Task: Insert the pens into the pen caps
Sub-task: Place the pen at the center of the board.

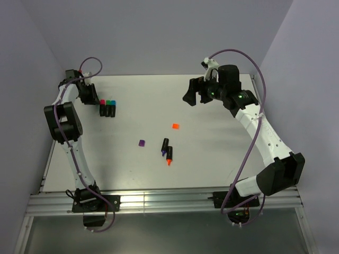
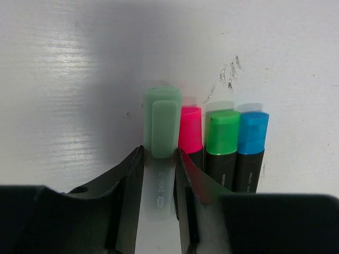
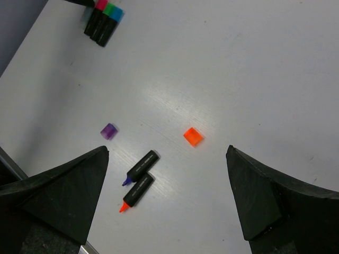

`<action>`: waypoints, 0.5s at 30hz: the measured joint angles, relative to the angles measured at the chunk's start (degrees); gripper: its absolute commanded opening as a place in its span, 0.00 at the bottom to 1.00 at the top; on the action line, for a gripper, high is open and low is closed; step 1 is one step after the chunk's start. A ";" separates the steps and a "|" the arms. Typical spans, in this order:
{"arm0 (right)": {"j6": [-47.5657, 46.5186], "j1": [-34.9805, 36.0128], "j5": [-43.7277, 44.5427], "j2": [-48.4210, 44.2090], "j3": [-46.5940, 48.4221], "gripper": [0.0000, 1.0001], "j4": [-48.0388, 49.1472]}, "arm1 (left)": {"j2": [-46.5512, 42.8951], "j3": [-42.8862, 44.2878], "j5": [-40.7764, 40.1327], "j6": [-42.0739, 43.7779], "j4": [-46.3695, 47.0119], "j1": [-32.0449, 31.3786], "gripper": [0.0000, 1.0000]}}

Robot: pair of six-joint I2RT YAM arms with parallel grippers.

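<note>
left pincer (image 2: 159,153) pinching pale-green pen (image 2: 163,114) by far-left table (image 1: 148,100) edge; right pincer (image 3: 167,151) spread, well above middle

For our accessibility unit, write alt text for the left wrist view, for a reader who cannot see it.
The left gripper clasps a pale green capped pen between its dark fingers, clip facing the camera. Beside it on the white table lie a pink-capped marker, a green-capped marker and a blue-capped marker, side by side.

left tool (image 2: 159,159) pinched narrow, right tool (image 3: 167,152) spread wide.
</note>
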 measured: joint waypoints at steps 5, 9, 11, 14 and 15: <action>0.17 0.00 0.09 0.00 -0.02 1.00 0.00 | 0.00 -0.66 -0.13 -0.15 0.15 0.11 0.43; 0.22 0.00 0.09 0.00 -0.02 1.00 0.02 | 0.00 -0.68 -0.24 -0.17 0.17 0.22 0.44; 0.42 0.00 0.09 0.00 -0.02 1.00 0.02 | 0.00 -0.68 -0.24 -0.17 0.09 0.33 0.45; 0.57 0.00 0.09 0.00 -0.02 1.00 0.00 | 0.00 -0.68 -0.22 -0.17 0.15 0.57 0.45; 0.57 0.00 0.09 0.00 -0.02 1.00 0.00 | -0.04 -0.68 -0.17 -0.17 0.17 0.66 0.45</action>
